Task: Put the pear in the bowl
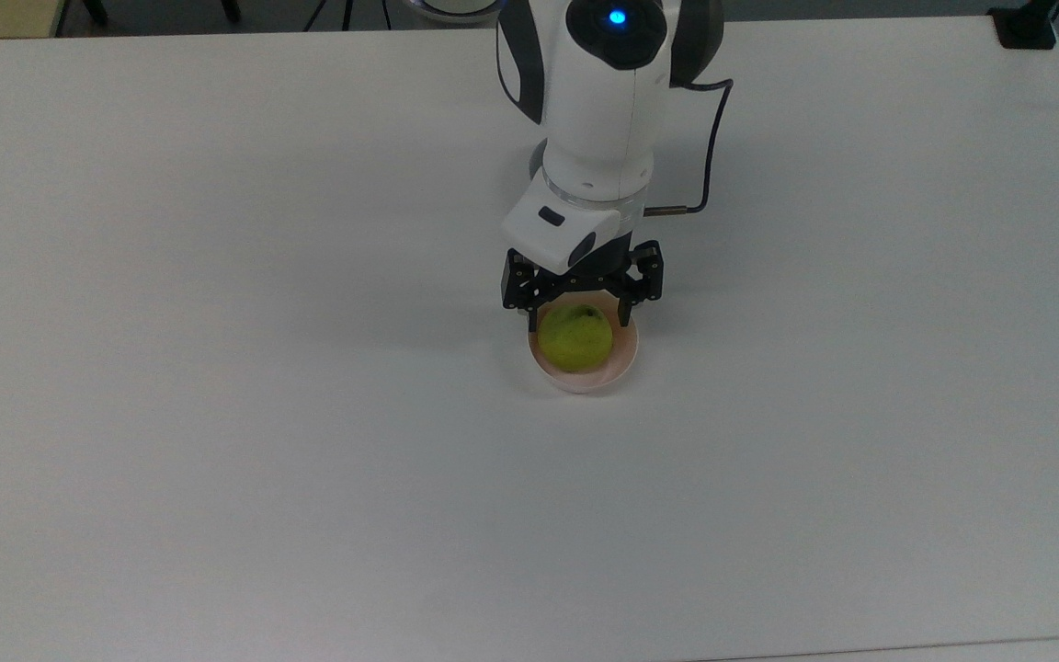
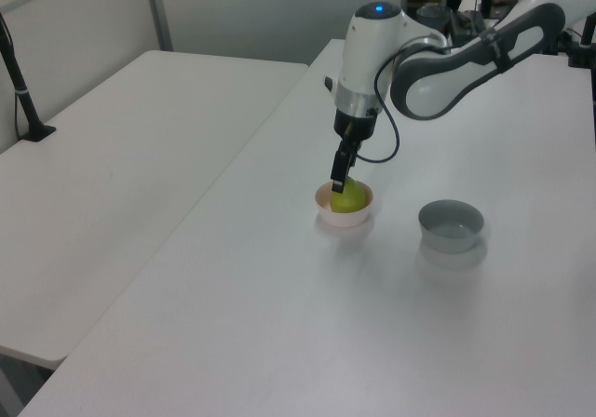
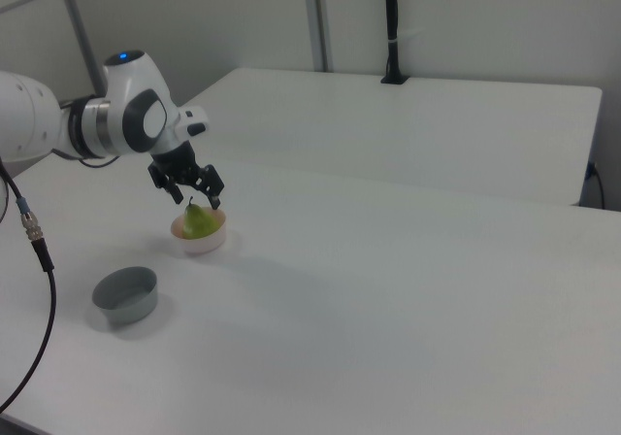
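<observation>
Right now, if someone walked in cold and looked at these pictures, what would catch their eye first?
The yellow-green pear sitting in the pale pink bowl near the middle of the white table is the brightest spot. Just above it hangs the arm's black gripper, fingers spread open either side of the fruit. A grey bowl stands apart, to the left view's right of the pink one.

The pear sat in the pale pink bowl on the white table. The gripper hung just above it at 12 o'clock, fingers spread apart. A grey bowl stood at the pink bowl's 8 o'clock.
</observation>
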